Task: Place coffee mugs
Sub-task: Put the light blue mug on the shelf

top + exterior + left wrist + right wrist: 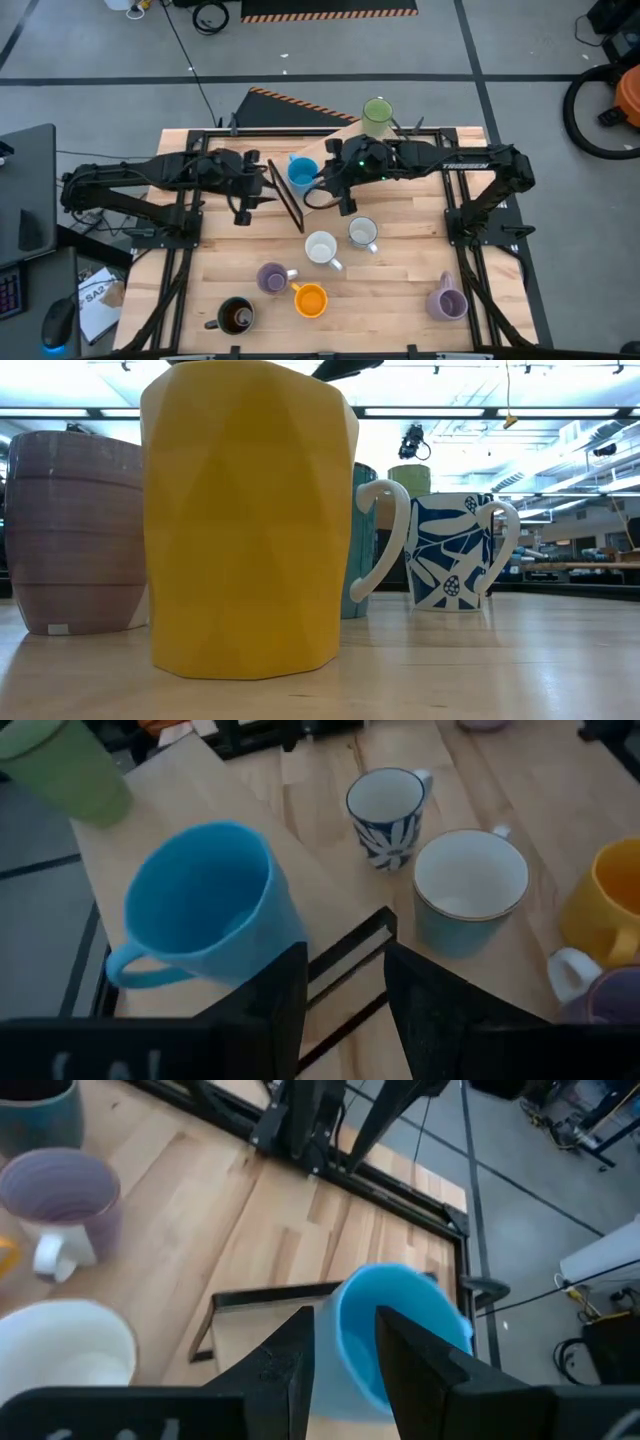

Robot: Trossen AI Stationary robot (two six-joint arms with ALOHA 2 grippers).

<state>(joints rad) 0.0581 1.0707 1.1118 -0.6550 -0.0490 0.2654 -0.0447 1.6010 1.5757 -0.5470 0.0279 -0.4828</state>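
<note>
A blue mug (300, 172) stands upright near the table's far edge, beside a thin black frame (285, 195). A green mug (377, 115) stands on a pale wooden board at the far edge. A white-inside mug (320, 247), a blue-patterned mug (362, 233), a lavender mug (272, 277), an orange mug (310, 299), a dark mug (235, 316) and a second lavender mug (448, 300) stand nearer. My left gripper (345, 1010) is open, left of the frame. My right gripper (345, 1360) is open, above and just right of the blue mug (395, 1330).
The black frame (350, 950) stands between my two grippers. The arms' dark mounting rails (460, 230) run along the table's left and right sides. In the low view the orange mug (245, 520) fills the foreground. Bare wood lies between the right lavender mug and the patterned mug.
</note>
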